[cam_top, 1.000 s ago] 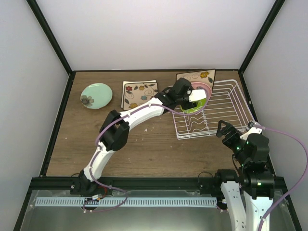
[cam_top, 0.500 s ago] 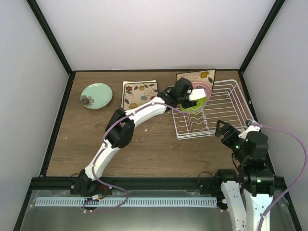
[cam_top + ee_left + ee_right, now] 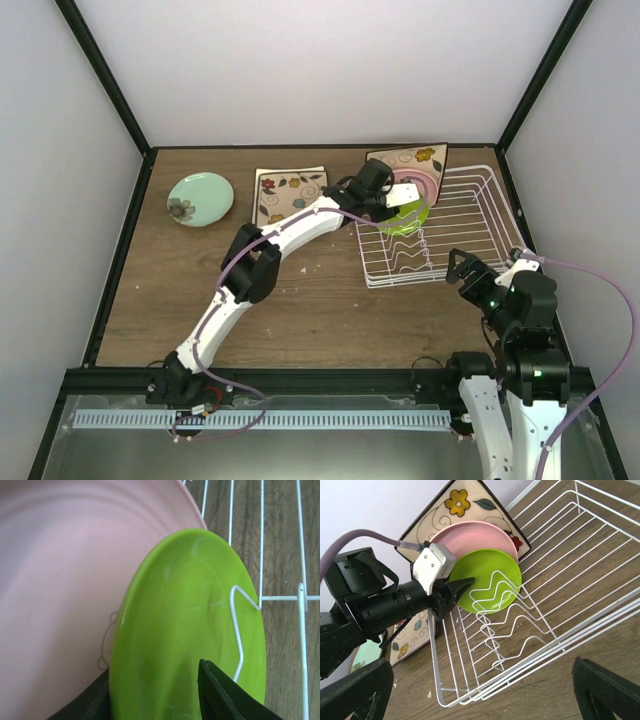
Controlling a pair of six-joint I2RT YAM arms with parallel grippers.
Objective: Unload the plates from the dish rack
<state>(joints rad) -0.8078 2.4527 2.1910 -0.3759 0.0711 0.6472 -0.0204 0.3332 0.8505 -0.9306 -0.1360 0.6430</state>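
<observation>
The white wire dish rack [image 3: 455,215] sits at the back right. A small lime-green plate [image 3: 412,218] stands in its left end, in front of a pink round plate [image 3: 417,180] and a square cream flowered plate [image 3: 405,158]. My left gripper [image 3: 392,211] is closing on the lime-green plate's rim. In the left wrist view its dark fingers [image 3: 222,692] straddle the lime-green plate [image 3: 185,630], with the pink plate [image 3: 65,580] behind. My right gripper [image 3: 468,268] is open and empty near the rack's front right corner, facing the rack [image 3: 560,630].
A second square flowered plate [image 3: 288,195] and a mint-green round plate [image 3: 200,199] lie flat on the wooden table left of the rack. Black frame posts and white walls close in the back and sides.
The left gripper has moved down to the lime-green plate. The right arm has barely moved.
</observation>
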